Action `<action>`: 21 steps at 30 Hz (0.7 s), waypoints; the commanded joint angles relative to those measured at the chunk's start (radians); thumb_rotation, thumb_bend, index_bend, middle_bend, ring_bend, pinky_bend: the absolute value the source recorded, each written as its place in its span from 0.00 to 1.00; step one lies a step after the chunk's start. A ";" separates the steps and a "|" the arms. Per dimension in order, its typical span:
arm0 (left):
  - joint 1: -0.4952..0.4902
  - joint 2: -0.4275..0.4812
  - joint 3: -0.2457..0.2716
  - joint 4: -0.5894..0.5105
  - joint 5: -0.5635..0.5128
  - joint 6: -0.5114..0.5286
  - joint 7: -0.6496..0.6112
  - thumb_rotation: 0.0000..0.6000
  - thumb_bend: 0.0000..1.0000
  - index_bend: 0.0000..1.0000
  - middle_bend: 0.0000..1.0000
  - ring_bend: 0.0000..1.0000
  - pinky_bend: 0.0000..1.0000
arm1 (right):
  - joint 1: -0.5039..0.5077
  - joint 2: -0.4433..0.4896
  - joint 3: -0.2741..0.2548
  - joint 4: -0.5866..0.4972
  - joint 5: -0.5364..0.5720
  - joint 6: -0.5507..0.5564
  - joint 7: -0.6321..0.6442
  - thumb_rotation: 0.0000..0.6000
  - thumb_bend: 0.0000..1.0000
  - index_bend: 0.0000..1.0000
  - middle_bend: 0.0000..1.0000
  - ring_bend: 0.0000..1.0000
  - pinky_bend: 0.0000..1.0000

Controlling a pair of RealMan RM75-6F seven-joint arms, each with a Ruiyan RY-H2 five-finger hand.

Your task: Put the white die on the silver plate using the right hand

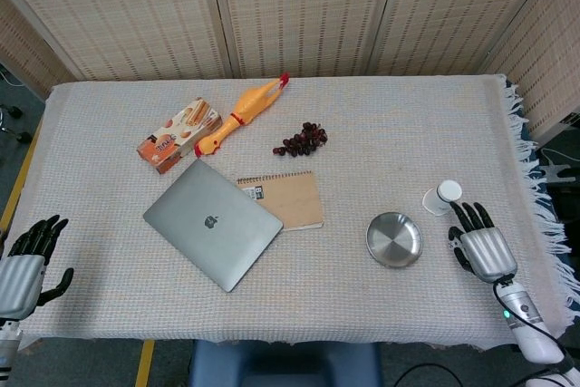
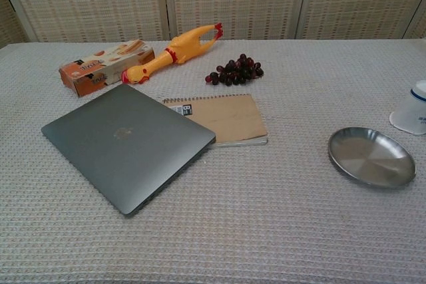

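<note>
Silver plate [image 1: 394, 239] beside empty robot hand [image 1: 483, 246]

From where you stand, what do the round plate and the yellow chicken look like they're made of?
The plate looks like bare metal, likely steel: silvery, with a soft sheen and reflections. The chicken looks like rubber or soft plastic: smooth, glossy, moulded yellow. That is only a guess from its look.
</note>
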 commanded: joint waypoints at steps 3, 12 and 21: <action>-0.001 0.001 0.001 -0.003 0.004 0.000 0.000 1.00 0.40 0.00 0.00 0.00 0.13 | 0.032 0.053 0.017 -0.158 -0.064 0.039 -0.046 1.00 0.40 0.59 0.00 0.00 0.00; 0.007 0.011 0.001 -0.006 0.013 0.020 -0.021 1.00 0.40 0.00 0.00 0.00 0.13 | 0.133 -0.030 0.069 -0.209 -0.006 -0.105 -0.333 1.00 0.40 0.58 0.00 0.00 0.00; 0.013 0.019 0.001 0.002 0.018 0.031 -0.047 1.00 0.40 0.00 0.00 0.00 0.14 | 0.163 -0.092 0.058 -0.161 0.048 -0.183 -0.382 1.00 0.40 0.47 0.00 0.00 0.00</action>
